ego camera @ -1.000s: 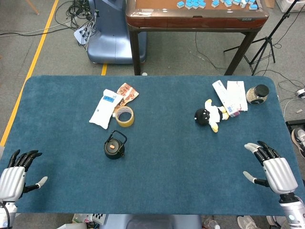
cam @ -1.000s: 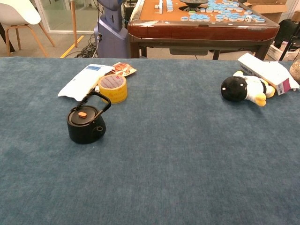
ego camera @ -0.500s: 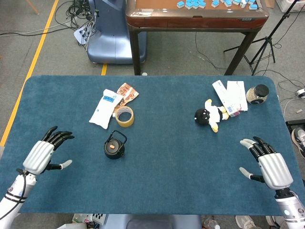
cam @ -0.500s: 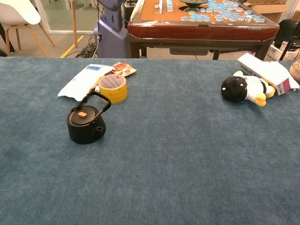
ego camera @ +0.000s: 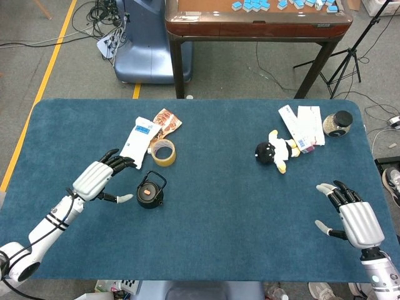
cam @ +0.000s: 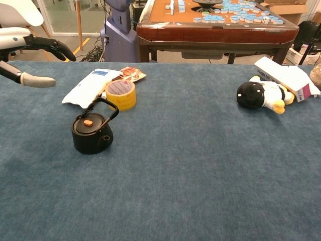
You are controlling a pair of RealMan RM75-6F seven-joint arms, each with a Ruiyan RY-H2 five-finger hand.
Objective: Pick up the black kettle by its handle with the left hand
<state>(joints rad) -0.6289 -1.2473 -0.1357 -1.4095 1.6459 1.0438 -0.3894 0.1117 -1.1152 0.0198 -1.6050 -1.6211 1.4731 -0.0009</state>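
The small black kettle (ego camera: 150, 192) (cam: 91, 132) stands upright on the blue table, with an orange knob on its lid and its thin handle (cam: 104, 108) arched up over it. My left hand (ego camera: 99, 179) (cam: 27, 54) hovers just left of the kettle, above the table, with fingers spread and holding nothing. It does not touch the kettle. My right hand (ego camera: 352, 216) hovers open near the table's front right edge, seen only in the head view.
A yellow tape roll (ego camera: 164, 152) (cam: 120, 93) and a white packet (ego camera: 136, 142) (cam: 91, 86) lie just behind the kettle, with a snack wrapper (ego camera: 165, 120) beyond. A black-and-white plush toy (ego camera: 275, 151) (cam: 262, 96), white boxes (ego camera: 301, 128) and a jar (ego camera: 337, 124) sit at the right.
My left hand has swept from the front left edge rightward and forward to beside the kettle, now entering the chest view. The right hand has barely shifted. The kettle has not moved.
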